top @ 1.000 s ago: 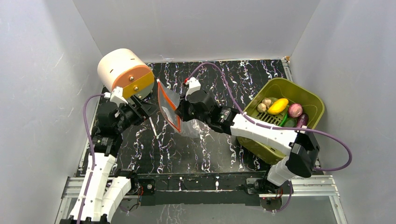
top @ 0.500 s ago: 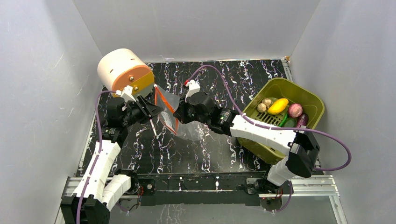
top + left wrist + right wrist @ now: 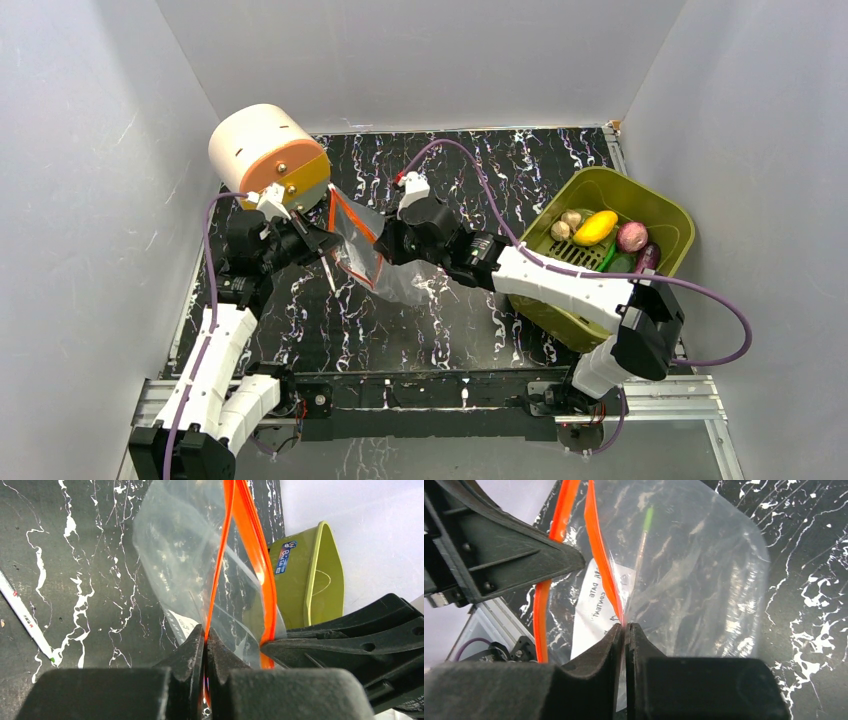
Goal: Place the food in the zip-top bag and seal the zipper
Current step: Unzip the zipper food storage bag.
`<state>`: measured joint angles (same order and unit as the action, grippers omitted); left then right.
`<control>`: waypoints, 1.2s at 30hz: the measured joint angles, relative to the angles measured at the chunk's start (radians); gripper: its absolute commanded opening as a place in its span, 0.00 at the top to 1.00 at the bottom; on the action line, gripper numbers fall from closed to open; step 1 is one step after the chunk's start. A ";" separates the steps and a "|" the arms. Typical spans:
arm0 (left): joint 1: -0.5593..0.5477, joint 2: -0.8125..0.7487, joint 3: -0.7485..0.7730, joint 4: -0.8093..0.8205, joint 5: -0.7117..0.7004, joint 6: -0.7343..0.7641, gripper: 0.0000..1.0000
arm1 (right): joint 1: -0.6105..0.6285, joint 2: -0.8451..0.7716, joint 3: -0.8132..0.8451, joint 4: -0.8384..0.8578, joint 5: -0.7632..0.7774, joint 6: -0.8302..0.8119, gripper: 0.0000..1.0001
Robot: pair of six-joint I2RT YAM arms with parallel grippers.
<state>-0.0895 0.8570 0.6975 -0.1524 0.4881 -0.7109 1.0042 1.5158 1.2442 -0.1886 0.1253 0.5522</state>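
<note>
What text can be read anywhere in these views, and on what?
"DATE": white panel on the zip-top bag, tilted.
"CONTEN…": same panel, end not legible.
Unreadable, blurred: blue sticker on the basket.
Unreadable, too small: red marks on the white stick.

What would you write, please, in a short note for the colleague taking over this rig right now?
Left gripper: shut on one lip of the zipper.
Right gripper: shut on the opposite lip.
Bag: held up between the two grippers, mouth parted a little.
Food: all in the green basket on the right; none in the bag.
Done: both lips of the bag gripped.
Left: widen the mouth, load the food (one gripper will probably have to let go for that), then press the zipper shut.
</note>
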 measured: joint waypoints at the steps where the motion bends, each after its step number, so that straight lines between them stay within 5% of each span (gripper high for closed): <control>1: 0.000 -0.003 0.000 -0.003 0.000 0.001 1.00 | 0.000 0.002 0.005 -0.015 0.003 0.001 0.83; 14: 0.000 -0.031 0.012 -0.036 -0.001 0.003 1.00 | 0.007 0.064 0.209 -0.177 -0.018 0.007 0.39; 36: 0.000 -0.036 0.024 -0.039 0.023 -0.008 1.00 | 0.077 0.269 0.429 -0.347 0.119 -0.062 0.35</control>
<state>-0.0891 0.8211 0.7212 -0.1909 0.5114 -0.7193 1.0813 1.7847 1.6730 -0.5354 0.2447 0.4904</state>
